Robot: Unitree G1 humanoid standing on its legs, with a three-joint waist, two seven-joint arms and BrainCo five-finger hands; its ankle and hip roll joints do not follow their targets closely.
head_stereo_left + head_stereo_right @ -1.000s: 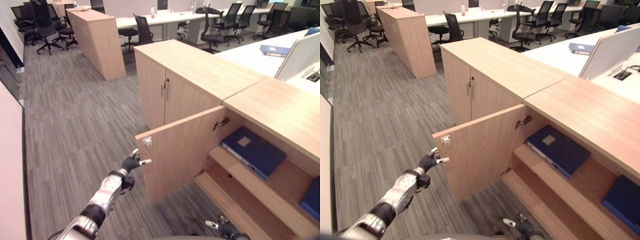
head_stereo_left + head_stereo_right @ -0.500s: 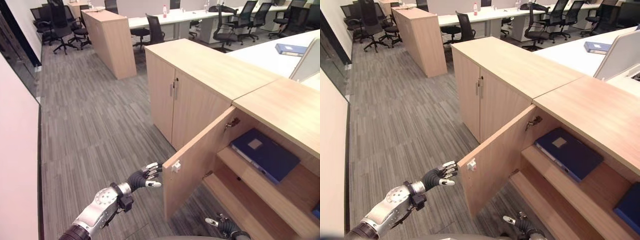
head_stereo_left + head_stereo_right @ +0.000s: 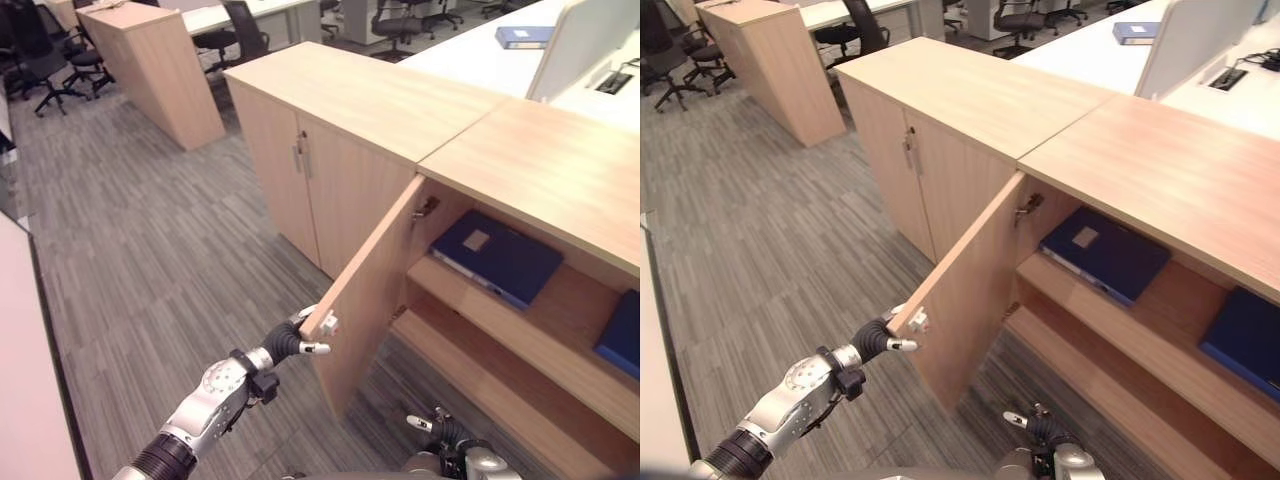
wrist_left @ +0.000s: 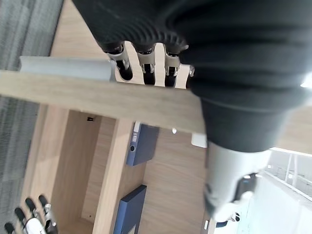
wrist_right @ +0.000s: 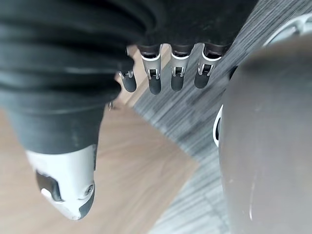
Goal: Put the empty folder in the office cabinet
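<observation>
The office cabinet [image 3: 530, 160] has its left door [image 3: 375, 280] standing out at about a right angle. A dark blue folder [image 3: 495, 255] lies flat on the upper shelf, and a second one [image 3: 622, 335] lies further right. Both folders [image 4: 144, 144] also appear past the door's edge in the left wrist view. My left hand [image 3: 285, 345] is at the door's free edge beside the small handle [image 3: 328, 323]. Its fingers lie straight on the outer face and its thumb points past the edge. My right hand [image 3: 445, 432] hangs low before the bottom shelf, its fingers [image 5: 153, 73] straight and empty.
A closed two-door cabinet [image 3: 330, 170] adjoins on the left, and another wooden cabinet [image 3: 150, 60] stands further back. A desk behind carries a blue folder [image 3: 525, 36] and a white partition [image 3: 585, 40]. Carpet [image 3: 150, 250] lies open to the left, and a pale wall [image 3: 30, 380] runs along the left edge.
The camera has shifted. The door has swung from wide open towards the cabinet, with my left hand following its free edge and now touching it. My right hand stays low.
</observation>
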